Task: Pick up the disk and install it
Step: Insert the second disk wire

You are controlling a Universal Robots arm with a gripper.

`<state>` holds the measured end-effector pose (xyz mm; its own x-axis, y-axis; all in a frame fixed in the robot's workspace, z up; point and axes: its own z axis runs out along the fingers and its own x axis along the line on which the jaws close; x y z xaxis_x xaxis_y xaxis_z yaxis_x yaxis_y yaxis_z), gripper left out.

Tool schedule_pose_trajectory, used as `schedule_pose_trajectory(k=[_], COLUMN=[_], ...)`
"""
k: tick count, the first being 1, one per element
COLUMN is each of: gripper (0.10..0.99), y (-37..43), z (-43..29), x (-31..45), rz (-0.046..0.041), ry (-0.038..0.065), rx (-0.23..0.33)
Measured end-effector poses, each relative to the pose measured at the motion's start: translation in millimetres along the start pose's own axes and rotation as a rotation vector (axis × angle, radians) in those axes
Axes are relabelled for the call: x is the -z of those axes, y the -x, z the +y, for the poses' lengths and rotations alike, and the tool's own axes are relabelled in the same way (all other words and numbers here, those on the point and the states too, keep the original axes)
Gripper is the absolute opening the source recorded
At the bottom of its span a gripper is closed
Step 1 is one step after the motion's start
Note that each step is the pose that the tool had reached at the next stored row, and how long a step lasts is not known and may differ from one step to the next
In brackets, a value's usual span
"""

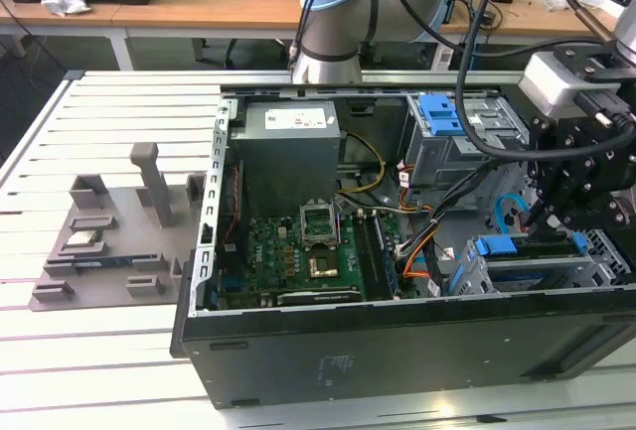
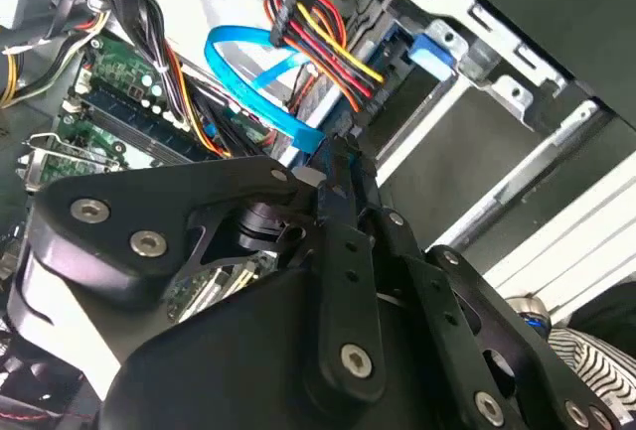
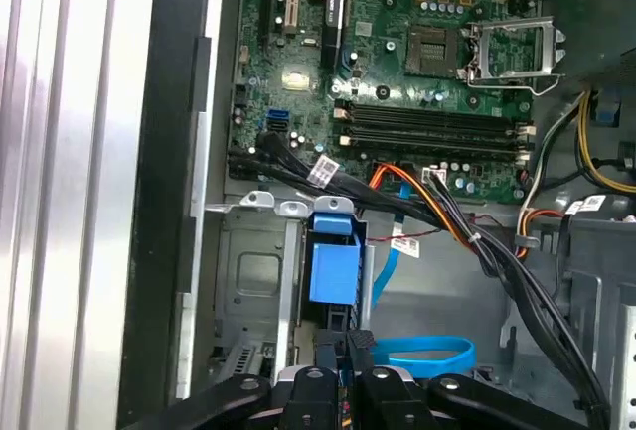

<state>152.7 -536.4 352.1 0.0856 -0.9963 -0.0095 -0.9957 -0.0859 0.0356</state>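
The robot arm (image 1: 333, 13) is built of pale silver-grey tubes joined by rounded joints with light blue caps. Thick black cables (image 1: 477, 53) loop loosely alongside it. A light grey box-shaped wrist housing (image 1: 566, 77) tops the black metal gripper (image 3: 346, 346), whose flat linkage bars, seen in both wrist views, are pinned with round silver screws (image 2: 355, 358). Its finish looks matte, possibly anodised.

Matt black metal computer case (image 1: 397, 351) on a ribbed, light-painted metal table (image 1: 109, 351). Glossy blue plastic drive bracket (image 3: 333, 269), bare silver sheet-metal drive cage (image 3: 253, 281), green circuit board (image 3: 417, 43) w/ shiny solder.
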Motion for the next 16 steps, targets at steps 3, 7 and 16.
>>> schedule_pose_trajectory(k=[3, 7, 16], gripper=[0.161, 0.161, 0.161], y=[0.1, -0.1, -0.2], z=[-1.0, -2.7, -3.6], x=[-1.7, -3.3, -11.0], rz=[0.0007, 0.001, 0.0009], ry=[0.0, 0.0, 0.0], rx=[0.0, 0.0, 0.0])
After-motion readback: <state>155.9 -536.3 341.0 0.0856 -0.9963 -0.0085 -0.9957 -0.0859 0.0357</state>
